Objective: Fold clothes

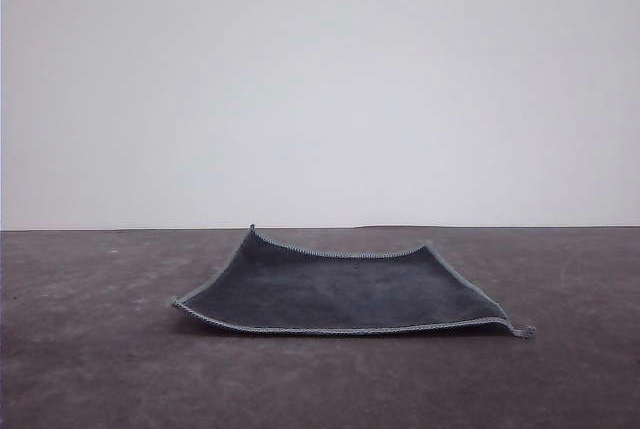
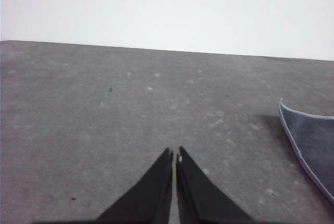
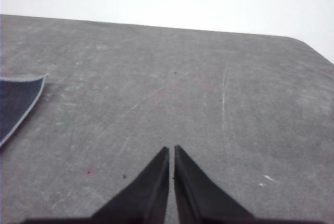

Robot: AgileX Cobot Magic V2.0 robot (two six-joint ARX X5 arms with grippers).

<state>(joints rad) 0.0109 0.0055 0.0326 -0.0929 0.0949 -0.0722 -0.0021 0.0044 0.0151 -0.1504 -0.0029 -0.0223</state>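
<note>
The clothes (image 1: 345,292) are one small square cloth, dark charcoal grey face up with light grey stitched edging, lying spread on the table in the front view, its corners slightly lifted. In the left wrist view a corner of the cloth (image 2: 315,140) shows off to one side, well apart from my left gripper (image 2: 175,156), whose black fingers are shut with nothing between them. In the right wrist view another corner of the cloth (image 3: 18,101) lies off to the side, away from my right gripper (image 3: 171,151), also shut and holding nothing.
The dark grey table (image 1: 100,369) carries faint scratches and specks. Its far edge meets a plain white wall (image 1: 320,79). In the right wrist view the table's rounded corner (image 3: 305,44) is at the far right.
</note>
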